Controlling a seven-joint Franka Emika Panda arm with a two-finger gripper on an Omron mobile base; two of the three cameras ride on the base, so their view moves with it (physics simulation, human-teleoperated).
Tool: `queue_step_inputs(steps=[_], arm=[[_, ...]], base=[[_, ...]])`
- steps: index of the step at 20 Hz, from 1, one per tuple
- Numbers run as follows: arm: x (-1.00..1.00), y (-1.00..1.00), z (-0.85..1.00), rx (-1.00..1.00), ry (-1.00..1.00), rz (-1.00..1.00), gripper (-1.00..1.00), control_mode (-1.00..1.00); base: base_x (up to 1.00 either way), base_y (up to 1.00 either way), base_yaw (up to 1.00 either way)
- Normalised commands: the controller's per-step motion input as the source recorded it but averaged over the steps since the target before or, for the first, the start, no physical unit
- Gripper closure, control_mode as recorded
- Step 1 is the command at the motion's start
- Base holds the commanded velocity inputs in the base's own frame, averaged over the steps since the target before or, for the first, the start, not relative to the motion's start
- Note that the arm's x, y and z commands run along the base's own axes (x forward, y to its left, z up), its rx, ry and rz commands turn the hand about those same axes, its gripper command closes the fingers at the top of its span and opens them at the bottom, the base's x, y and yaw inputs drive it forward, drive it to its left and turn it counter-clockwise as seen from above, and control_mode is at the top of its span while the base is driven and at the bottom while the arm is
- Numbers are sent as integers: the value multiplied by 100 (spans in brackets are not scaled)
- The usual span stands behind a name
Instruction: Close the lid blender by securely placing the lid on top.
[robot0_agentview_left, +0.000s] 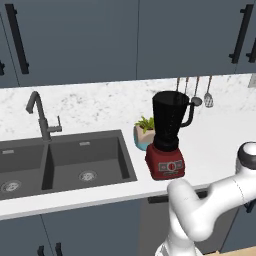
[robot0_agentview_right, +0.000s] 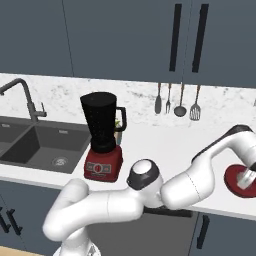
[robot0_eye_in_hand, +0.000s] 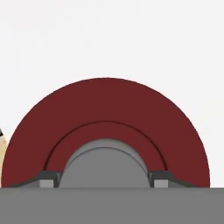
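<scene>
The blender stands on the white counter, a black tapered jar with a side handle on a red base, and its rim is uncovered. Far to its right the dark-red lid lies flat on the counter near the front edge. My gripper comes down on it from above. In the hand view the two fingertips are on both sides of the lid's grey knob, but the gripper is not yet shut on it.
A teal plant pot sits just behind and left of the blender. A dark double sink with a faucet lies to the left. Utensils hang on the back wall. Counter space stretches between blender and lid.
</scene>
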Motion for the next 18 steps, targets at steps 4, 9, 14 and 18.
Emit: queue_step_inputs(steps=[4,9,14,18], arm=[[0,92,100,0,-33,0,100,-100],[0,100,100,0,-31,0,100,-100],[0,100,100,0,-28,0,100,-100],[0,100,100,0,-26,0,100,-100]], base=[[0,0,0],[0,0,0],[0,0,0],[0,0,0]])
